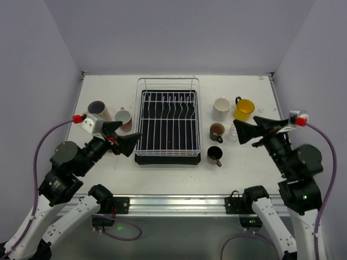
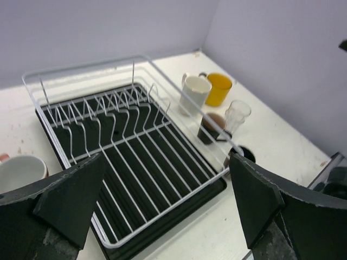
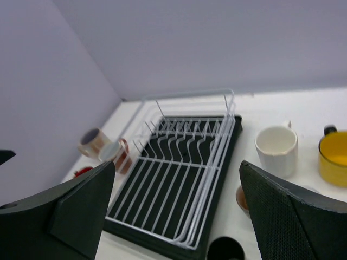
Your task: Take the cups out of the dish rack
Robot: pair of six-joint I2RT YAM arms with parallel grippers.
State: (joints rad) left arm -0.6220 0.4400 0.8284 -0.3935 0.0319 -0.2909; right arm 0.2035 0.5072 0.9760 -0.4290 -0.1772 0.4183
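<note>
Grippers sit nearest: we see our left gripper and right gripper both spread wide, holding nothing, flanking the rack. On the table, three cups stand left of the rack and five right, black cup nearest, yellow cup farthest.

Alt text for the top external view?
Empty white-wire dish rack in the centre. A beige mug, reddish mug and red cup sit left of it; a white mug, yellow mug, brown cup, clear glass and black cup on its right. Both open, the left gripper and right gripper flank it.
</note>
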